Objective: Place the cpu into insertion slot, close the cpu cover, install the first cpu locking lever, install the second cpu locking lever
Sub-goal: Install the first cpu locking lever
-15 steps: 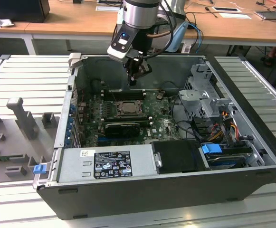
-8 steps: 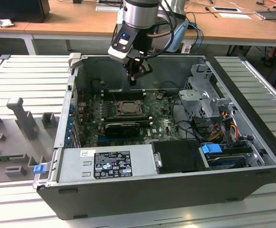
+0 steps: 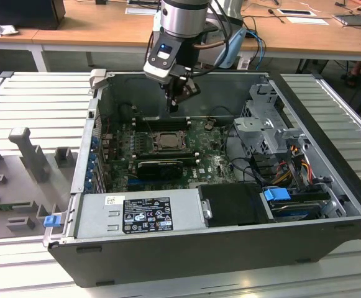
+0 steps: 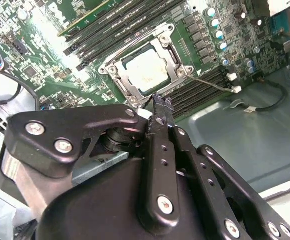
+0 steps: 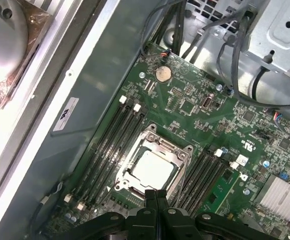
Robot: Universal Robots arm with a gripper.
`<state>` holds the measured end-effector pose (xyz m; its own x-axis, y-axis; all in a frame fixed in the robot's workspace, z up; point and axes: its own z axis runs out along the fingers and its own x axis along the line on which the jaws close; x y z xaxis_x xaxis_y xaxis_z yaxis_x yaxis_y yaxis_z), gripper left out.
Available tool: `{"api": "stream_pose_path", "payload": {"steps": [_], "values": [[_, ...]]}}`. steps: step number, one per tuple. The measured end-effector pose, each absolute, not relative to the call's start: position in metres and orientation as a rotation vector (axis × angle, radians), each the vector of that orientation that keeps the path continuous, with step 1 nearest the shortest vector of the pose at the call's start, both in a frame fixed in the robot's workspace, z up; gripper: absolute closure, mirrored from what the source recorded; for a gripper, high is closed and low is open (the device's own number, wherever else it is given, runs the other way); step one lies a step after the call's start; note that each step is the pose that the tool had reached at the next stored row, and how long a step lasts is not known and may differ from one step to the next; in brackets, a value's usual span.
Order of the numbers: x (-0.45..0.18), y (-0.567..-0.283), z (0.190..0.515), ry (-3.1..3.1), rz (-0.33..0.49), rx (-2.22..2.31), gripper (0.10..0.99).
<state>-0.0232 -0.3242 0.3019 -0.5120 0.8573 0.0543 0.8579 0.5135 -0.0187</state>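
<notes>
The cpu (image 4: 145, 70) (image 5: 152, 168) lies flat in the insertion slot (image 3: 166, 140) on the green motherboard, its pale metal face up. The silver cpu cover (image 4: 173, 54) (image 5: 160, 145) lies flat around it, framing the chip. A thin grey rod (image 4: 212, 82) runs out from one corner of the socket across the memory slots. My gripper (image 3: 173, 107) (image 4: 159, 102) (image 5: 156, 192) hangs a little above the socket's edge. Its black fingers are shut together with nothing between them.
Black memory slots (image 5: 116, 137) flank the socket on both sides. A memory module sits just in front of it. The power supply (image 3: 143, 214), a metal drive cage (image 3: 270, 124) and cable bundles (image 3: 283, 164) crowd the case (image 3: 186, 257).
</notes>
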Motion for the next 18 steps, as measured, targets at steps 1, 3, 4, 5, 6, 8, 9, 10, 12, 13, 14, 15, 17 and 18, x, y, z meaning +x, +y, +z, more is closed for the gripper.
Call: {"api": "stream_pose_path", "payload": {"steps": [1, 3, 4, 5, 6, 8, 9, 10, 12, 13, 14, 15, 17, 18], "values": [[-0.0232, -0.3242, 0.3020, -2.696, -0.015, -1.500, 0.980], [-0.0232, -0.3242, 0.3020, -2.716, -0.014, -1.463, 0.980], [-0.0232, -0.3242, 0.3020, -2.730, -0.013, -1.436, 0.980], [-0.0232, -0.3242, 0.3020, -2.738, -0.013, -1.421, 0.980], [-0.0234, -0.3243, 0.3020, -2.743, -0.012, -1.411, 0.980], [-0.0237, -0.3243, 0.3020, -2.757, -0.012, -1.383, 0.980], [-0.0239, -0.3244, 0.3020, -2.762, -0.012, -1.374, 0.980], [-0.0242, -0.3252, 0.3019, -2.770, -0.012, -1.359, 0.980], [-0.0253, -0.3279, 0.3019, -2.786, -0.014, -1.335, 0.980], [-0.0256, -0.3289, 0.3019, -2.792, -0.015, -1.326, 0.980], [-0.0257, -0.3296, 0.3018, -2.797, -0.016, -1.319, 0.980], [-0.0258, -0.3301, 0.3017, -2.802, -0.016, -1.310, 0.980], [-0.0257, -0.3308, 0.3015, -2.829, -0.017, -1.258, 0.980], [-0.0257, -0.3308, 0.3014, -2.840, -0.016, -1.232, 0.980]]}}
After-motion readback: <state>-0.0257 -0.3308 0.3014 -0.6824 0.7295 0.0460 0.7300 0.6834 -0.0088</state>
